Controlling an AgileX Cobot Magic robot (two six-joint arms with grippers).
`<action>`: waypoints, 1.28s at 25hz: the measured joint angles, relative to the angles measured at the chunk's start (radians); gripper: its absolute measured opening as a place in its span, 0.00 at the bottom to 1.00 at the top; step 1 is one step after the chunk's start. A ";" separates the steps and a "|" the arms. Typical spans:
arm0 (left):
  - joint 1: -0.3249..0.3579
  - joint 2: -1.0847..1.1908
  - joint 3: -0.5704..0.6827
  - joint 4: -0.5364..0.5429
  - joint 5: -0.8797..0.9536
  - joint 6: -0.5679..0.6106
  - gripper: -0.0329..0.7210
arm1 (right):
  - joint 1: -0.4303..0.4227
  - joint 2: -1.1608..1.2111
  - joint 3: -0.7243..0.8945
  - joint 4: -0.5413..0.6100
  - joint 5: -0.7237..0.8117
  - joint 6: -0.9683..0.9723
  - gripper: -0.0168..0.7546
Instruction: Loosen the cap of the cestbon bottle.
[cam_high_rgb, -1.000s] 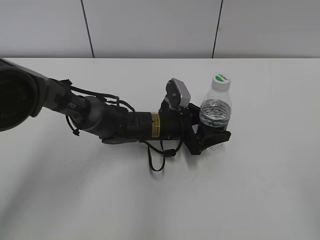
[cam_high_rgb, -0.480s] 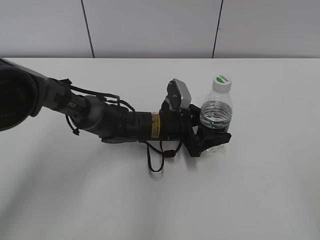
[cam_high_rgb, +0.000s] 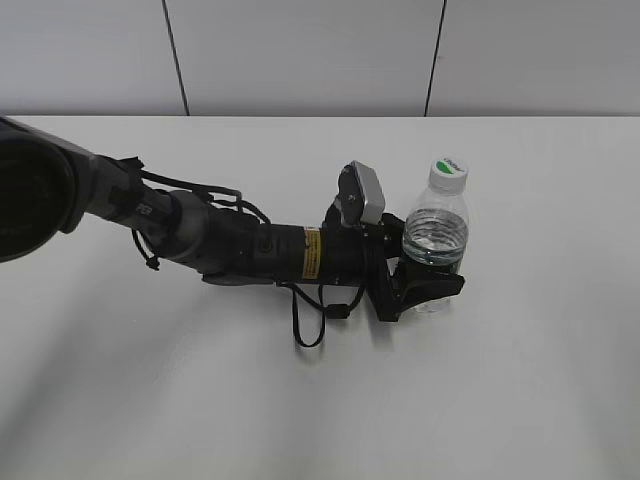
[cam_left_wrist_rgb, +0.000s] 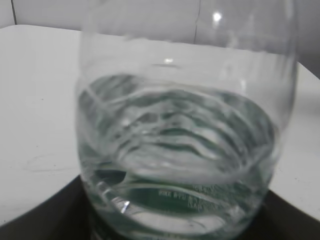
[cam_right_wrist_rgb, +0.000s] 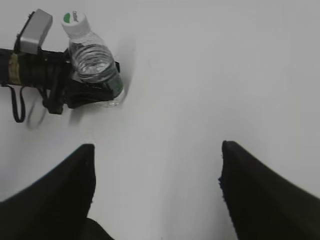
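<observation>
The bottle (cam_high_rgb: 435, 240) is standing upright on the white counter (cam_high_rgb: 520, 380), cap (cam_high_rgb: 449, 169) on. The left hand (cam_high_rgb: 428, 282) is clamping its lower half. The right hand (cam_right_wrist_rgb: 157, 187) is hanging well apart, jaws spread and empty.

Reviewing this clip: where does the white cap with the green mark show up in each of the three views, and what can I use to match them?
Exterior view: the cap is right of centre, atop the bottle.
Left wrist view: not in it; only the bottle's body fills the frame.
Right wrist view: the cap is at the upper left.
Shared landmark: the bottle, with the left end effector around its lower part.
</observation>
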 joint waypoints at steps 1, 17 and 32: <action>0.000 0.000 0.000 0.002 0.000 0.000 0.72 | 0.000 0.056 -0.024 0.029 -0.008 -0.012 0.79; -0.001 -0.001 0.000 0.010 -0.002 0.001 0.72 | 0.147 0.807 -0.441 0.254 0.099 -0.093 0.79; -0.001 -0.001 0.000 0.013 -0.005 0.001 0.72 | 0.151 1.000 -0.610 0.298 0.166 -0.169 0.79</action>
